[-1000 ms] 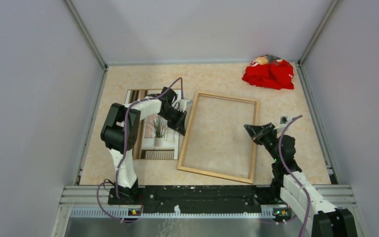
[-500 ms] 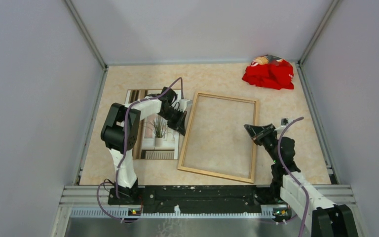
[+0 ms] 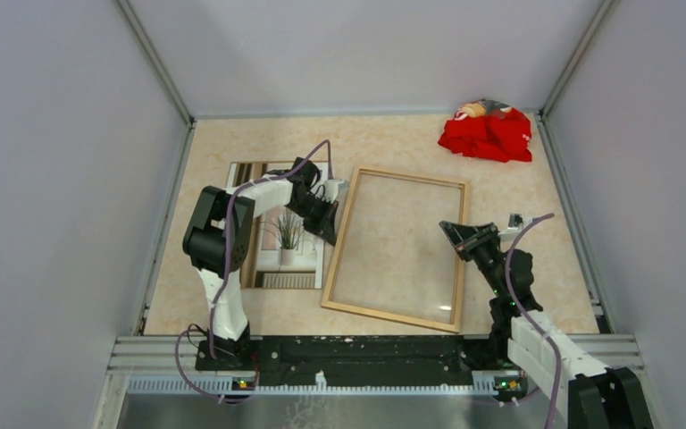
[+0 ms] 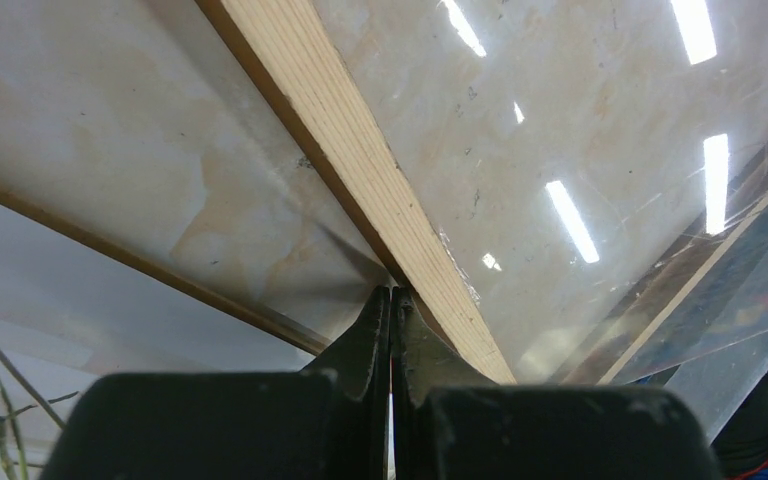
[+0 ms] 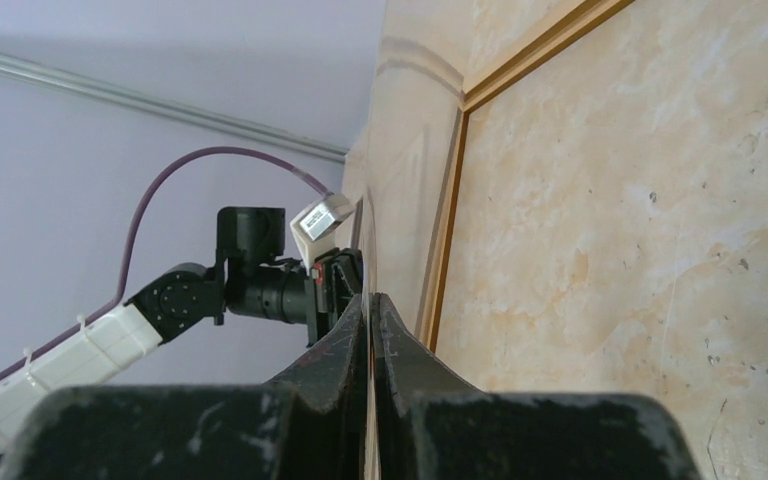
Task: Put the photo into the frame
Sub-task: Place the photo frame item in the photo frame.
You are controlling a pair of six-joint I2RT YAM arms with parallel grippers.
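Evidently positioning: left end effector [image 4: 390, 305] and right end effector [image 3: 453, 231], fingers together, the left one holding nothing, the right one the frame's clear pane, sit at opposite rails of the frame [image 3: 411, 176]. The photo [image 3: 284, 239] lies beneath the left one; next, probably, pinch its edge.

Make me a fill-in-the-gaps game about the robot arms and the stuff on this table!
1. The photo lies to the ___ of the frame.
2. The cloth in the far corner is ___.
3. The left fingers and the right fingers are both ___.
4. The photo shows a potted ___.
Missing words: left, red, shut, plant.
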